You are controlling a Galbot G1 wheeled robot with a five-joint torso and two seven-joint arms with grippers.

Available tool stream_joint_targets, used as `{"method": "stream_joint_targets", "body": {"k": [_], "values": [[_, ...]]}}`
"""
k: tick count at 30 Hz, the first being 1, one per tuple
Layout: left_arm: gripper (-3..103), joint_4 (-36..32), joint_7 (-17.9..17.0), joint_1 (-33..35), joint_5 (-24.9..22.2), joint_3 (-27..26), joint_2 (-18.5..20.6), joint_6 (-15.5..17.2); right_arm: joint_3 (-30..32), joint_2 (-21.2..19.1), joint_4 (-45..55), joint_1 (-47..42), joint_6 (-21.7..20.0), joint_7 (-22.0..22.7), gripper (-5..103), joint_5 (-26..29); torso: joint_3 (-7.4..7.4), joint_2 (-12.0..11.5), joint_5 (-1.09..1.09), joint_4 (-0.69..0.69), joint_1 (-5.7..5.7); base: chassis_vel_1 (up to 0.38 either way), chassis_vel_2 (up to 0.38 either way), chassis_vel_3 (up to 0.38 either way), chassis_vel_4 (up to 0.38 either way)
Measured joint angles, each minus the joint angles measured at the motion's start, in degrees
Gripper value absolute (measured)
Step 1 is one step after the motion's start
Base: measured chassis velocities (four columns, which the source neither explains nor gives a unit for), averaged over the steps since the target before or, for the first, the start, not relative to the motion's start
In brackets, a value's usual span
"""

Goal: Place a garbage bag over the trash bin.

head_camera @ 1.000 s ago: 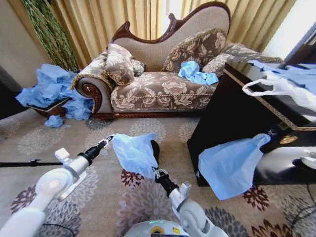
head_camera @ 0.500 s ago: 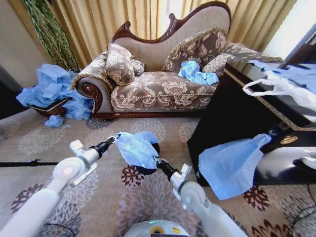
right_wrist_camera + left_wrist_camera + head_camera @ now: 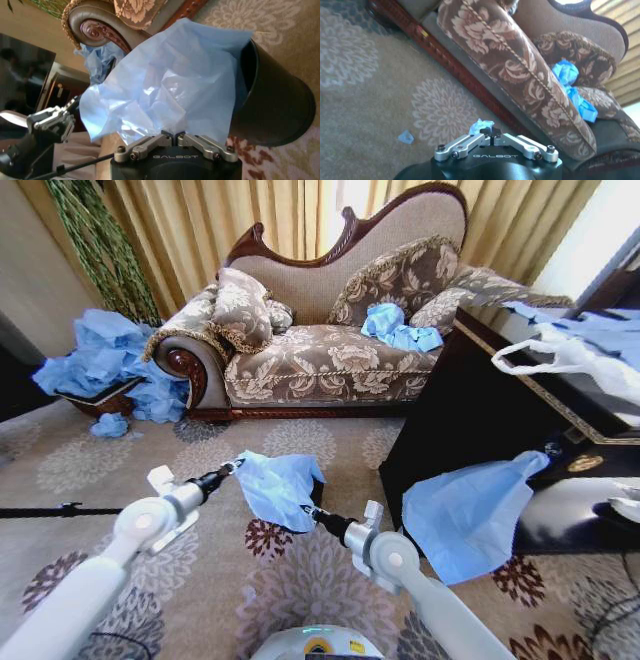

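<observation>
The light-blue garbage bag hangs stretched between my two grippers over the carpet. My left gripper is shut on its left edge, and a scrap of blue plastic shows between the fingers. My right gripper is shut on the bag's lower right edge. The black trash bin stands just behind the bag and is mostly hidden. In the right wrist view the garbage bag drapes across the open mouth of the trash bin, with the left gripper beyond it.
A patterned sofa stands behind, with blue bags on its seat. A heap of blue bags lies at the left. The black table on the right carries a hanging blue bag and a white handled bag.
The left gripper has shifted slightly right and the right gripper slightly left with the bag. The bag now covers more of the bin, and the right arm's elbow has swung out to the right.
</observation>
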Motion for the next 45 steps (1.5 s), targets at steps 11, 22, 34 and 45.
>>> {"method": "stream_joint_targets", "body": {"k": [11,22,34,45], "values": [[0,-0.45,-2.3,1.71,-1.55,-2.84,-2.9,0.53,1.93,1.75,-0.37,-0.01,-0.95,4.53,0,8.58,0.0,0.0,0.0,0.0,-0.01,0.0,0.0,0.0,0.0],[0,5.07,-1.66,-9.25,2.58,9.76,-2.39,-0.11,5.69,2.01,-8.57,6.02,-0.72,2.93,0,6.69,0.0,0.0,-0.01,-0.03,0.0,0.0,0.0,0.0,0.0],[0,10.19,-0.39,-13.33,5.98,15.34,-5.54,-0.07,6.8,3.41,-17.59,6.15,1.15,-3.42,0,-4.79,0.0,0.0,-0.01,-0.03,0.01,0.0,0.0,0.0,0.0],[0,14.89,1.76,-9.56,9.28,15.28,-4.74,0.0,6.42,5.21,-18.58,1.59,5.06,-9.21,0,-14.38,0.0,0.0,-0.01,-0.02,0.0,0.0,0.0,0.0,0.0]]}}
